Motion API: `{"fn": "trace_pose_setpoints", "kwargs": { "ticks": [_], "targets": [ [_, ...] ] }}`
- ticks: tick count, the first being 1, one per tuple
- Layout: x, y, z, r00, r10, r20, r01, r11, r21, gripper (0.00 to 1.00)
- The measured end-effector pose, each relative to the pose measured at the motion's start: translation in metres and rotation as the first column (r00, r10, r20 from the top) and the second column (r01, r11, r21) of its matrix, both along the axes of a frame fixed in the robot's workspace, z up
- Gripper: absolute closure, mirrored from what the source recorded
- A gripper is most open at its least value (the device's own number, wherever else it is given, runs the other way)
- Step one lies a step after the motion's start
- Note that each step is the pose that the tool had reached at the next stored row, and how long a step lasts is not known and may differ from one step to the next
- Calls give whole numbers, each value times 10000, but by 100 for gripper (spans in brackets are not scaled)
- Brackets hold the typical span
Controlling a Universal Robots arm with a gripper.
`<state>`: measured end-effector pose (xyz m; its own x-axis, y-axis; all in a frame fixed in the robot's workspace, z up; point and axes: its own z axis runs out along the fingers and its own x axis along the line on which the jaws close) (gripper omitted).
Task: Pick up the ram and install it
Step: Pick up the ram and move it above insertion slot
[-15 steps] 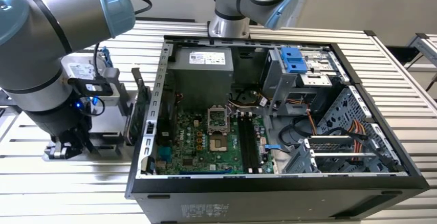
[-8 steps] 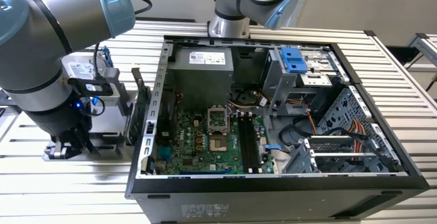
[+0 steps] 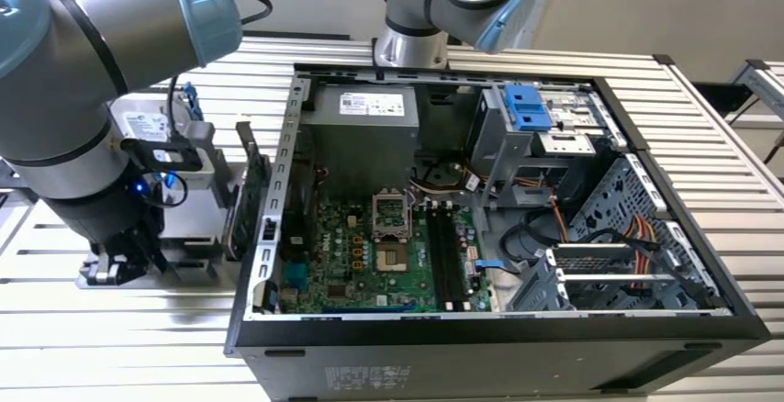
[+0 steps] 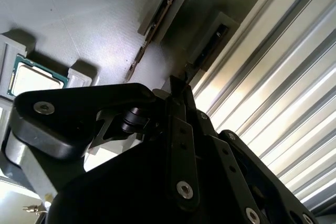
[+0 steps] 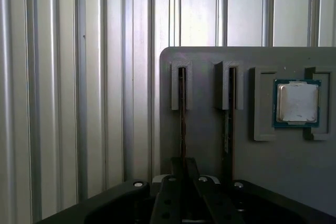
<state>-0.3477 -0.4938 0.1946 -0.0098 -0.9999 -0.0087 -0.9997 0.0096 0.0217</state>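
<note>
Jaws straddle one end of the ram [image 5: 182,124], edgewise in grey holder [image 5: 205,140].

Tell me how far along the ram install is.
Nothing looks installed: the motherboard's memory slots look empty. The gripper is low over one ram standing on edge in the gray holder, a second stick beside it. Neither lifting nor seating is done.

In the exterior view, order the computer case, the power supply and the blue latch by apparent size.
Largest: computer case
Next: power supply
Smallest: blue latch
The gaps are wide, so nearness to the camera leaves no doubt.
</note>
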Motion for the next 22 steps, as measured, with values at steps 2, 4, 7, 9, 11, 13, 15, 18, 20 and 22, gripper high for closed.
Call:
{"fn": "trace_pose_setpoints", "kwargs": {
  "ticks": [2,4,7,9,11,13,15,18,20,22],
  "targets": [
    [0,0,34,10000,-1,2,1,10000,1,100],
    [0,0,66,10000,0,2,0,10000,1,100],
    [0,0,115,10000,0,1,0,10000,0,100],
    [0,0,143,10000,0,1,0,10000,0,100],
    [0,0,169,10000,0,1,0,10000,0,100],
    [0,0,195,10000,0,1,0,10000,1,100],
    [0,0,220,10000,0,2,0,10000,0,100],
    [0,0,253,10000,0,0,0,10000,0,100],
    [0,1,275,10000,-1,0,1,10000,0,100],
    [0,1,296,10000,0,1,0,10000,0,100]
  ]
}}
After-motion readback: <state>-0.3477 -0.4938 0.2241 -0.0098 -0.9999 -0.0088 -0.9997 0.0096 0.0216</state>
